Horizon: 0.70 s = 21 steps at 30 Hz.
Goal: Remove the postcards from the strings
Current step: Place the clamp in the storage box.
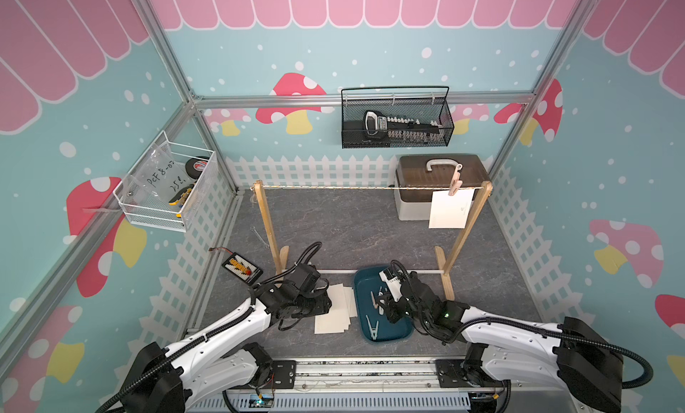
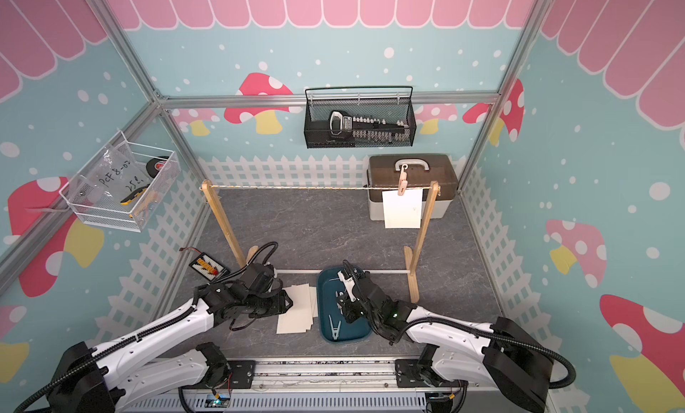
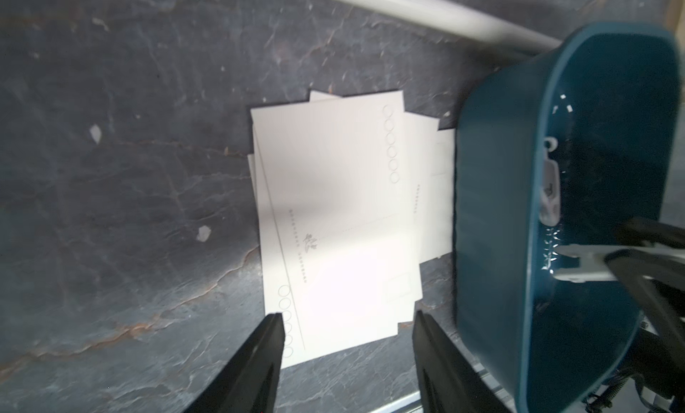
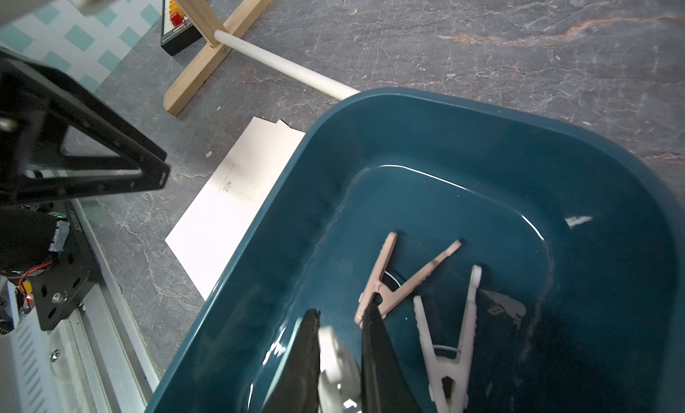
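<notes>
One cream postcard still hangs from the twine string, pinned by a pink clothespin beside the right wooden post. Several other postcards lie in a loose stack on the table, left of the teal tray. My left gripper hovers low over the near end of that stack, open, with nothing between its fingers. Over the tray, my right gripper is shut on a white clothespin.
A pink clothespin and a white clothespin lie in the tray. The white rod joining the posts' feet runs just behind tray and stack. A brown-lidded box stands at the back right, a small abacus at the left.
</notes>
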Available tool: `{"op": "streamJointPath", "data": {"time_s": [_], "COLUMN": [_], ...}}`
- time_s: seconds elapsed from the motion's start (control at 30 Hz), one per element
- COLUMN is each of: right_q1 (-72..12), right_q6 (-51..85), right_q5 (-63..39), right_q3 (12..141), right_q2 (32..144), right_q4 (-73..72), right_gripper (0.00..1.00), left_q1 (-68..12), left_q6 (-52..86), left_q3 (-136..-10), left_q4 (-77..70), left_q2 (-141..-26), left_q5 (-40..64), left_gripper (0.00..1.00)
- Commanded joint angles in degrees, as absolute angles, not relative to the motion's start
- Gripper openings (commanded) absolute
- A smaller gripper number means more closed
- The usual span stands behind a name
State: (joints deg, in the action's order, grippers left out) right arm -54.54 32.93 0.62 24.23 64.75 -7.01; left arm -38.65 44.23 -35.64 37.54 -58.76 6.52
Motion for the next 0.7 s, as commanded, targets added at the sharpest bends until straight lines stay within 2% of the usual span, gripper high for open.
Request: {"op": "streamJointPath", "data": {"time_s": [0.0, 0.1, 0.2, 0.4, 0.5, 0.67], "right_q1": [-55.0, -55.0, -55.0, -55.0, -54.9, -54.5], "right_q6": [33.8, 34.0, 34.1, 30.9, 26.6, 19.9], "right_q5": [2.1, 1.8, 1.5, 0.9, -1.3, 1.2], "right_q3": [25.9, 26.2, 26.5, 30.0, 33.6, 42.7], "right_q2": [66.5, 67.8, 68.0, 62.6, 56.9, 48.7], "right_q4": [-7.9, -8.1, -7.6, -0.2, 5.8, 19.5], "right_gripper": [0.08, 0.15, 0.26, 0.45, 0.51, 0.58], "left_q1": [-38.8, -38.7, -38.7, -38.8, -39.6, -43.0], "left_q6": [42.7, 42.4, 42.1, 40.0, 37.8, 31.8], "left_q3": [-37.8, -38.2, -38.2, -39.0, -41.0, -45.7], "left_q4": [36.2, 34.4, 31.8, 21.7, 16.8, 10.4], "left_q2": [-56.8, -55.5, -54.1, -52.2, -52.4, -55.1], "left_q5": [4.8, 5.0, 6.1, 10.4, 11.4, 10.6], "left_gripper": [0.62, 0.63, 0.63, 0.63, 0.63, 0.66]}}
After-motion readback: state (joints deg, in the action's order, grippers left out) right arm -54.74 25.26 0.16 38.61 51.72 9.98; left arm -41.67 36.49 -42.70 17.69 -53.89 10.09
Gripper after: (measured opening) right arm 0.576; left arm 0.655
